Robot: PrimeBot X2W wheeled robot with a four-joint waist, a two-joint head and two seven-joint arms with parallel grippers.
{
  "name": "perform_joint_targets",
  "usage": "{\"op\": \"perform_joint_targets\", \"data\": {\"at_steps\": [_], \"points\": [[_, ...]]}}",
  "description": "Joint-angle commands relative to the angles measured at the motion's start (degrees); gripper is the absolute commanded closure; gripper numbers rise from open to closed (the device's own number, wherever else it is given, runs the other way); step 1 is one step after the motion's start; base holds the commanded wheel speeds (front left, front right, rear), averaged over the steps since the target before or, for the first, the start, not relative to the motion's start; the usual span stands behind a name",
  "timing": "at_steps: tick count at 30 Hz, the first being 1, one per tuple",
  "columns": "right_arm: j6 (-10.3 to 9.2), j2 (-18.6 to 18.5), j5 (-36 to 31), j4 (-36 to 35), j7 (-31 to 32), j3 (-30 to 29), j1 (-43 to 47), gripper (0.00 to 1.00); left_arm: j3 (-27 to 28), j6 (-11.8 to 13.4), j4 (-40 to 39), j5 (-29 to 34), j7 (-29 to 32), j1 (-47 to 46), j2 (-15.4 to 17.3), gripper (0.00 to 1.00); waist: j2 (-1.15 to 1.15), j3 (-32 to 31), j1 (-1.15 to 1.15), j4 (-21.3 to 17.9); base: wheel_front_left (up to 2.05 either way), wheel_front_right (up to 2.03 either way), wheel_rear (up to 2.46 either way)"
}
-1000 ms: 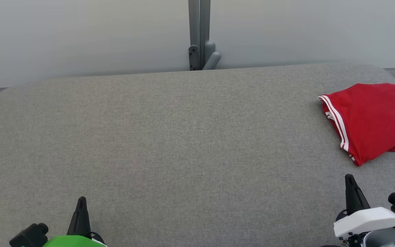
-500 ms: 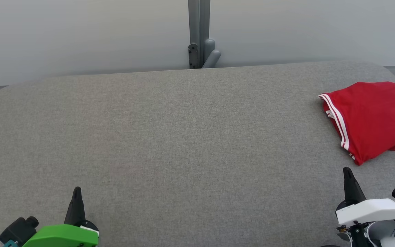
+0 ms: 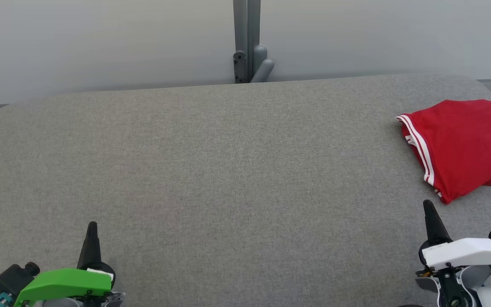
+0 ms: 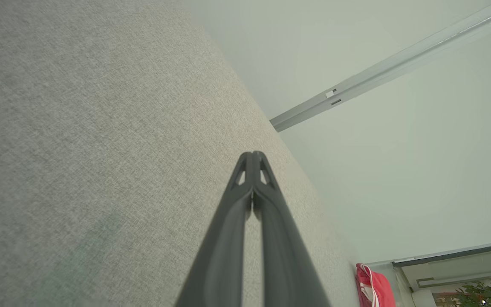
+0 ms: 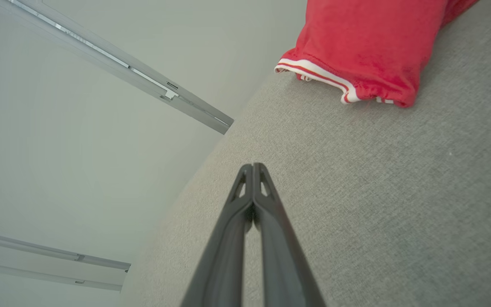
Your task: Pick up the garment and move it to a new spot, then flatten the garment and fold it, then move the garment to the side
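Garment [image 3: 463, 145]: red cloth with white stripes along 1 hem, folded into a compact packet. We find it lying on the grey fabric surface [image 3: 228, 170], at the far right of the head view, where the picture's edge cuts its right part. The striped hem faces the middle of the surface. Both grippers stand apart from it.

Left gripper [image 3: 92, 228]: green-shelled, low at the left of the head view, well apart from the garment. In the left wrist view we see its 2 dark fingers [image 4: 228, 238] pressed together at the tips, with nothing between them, over bare grey fabric.

Right gripper [image 3: 428, 207]: white-shelled, low at the right of the head view, near the garment's nearest corner but not touching it. In the right wrist view its 2 fingers [image 5: 228, 243] meet at the tips and hold nothing; the striped hem lies beyond them.

Grey post [image 3: 246, 38]: upright against the pale wall [image 3: 100, 42], behind the surface's far edge.
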Motion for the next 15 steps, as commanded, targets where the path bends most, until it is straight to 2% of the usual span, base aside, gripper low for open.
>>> {"op": "perform_joint_targets", "data": {"at_steps": [1,15], "points": [[-0.01,-0.42,2.26,-0.29,0.43,0.13,-1.34,1.0,0.39,0.22,-0.76,-1.88,0.38,-1.57,0.29,1.0,0.0,0.05,0.0,-0.01,0.0,0.0,0.0],[-0.01,-0.6,11.92,0.41,2.52,0.36,-3.12,1.0,1.22,0.73,-1.4,-10.02,2.58,-3.23,0.34,1.0,0.0,0.47,0.0,-0.07,0.0,0.0,0.0]]}}
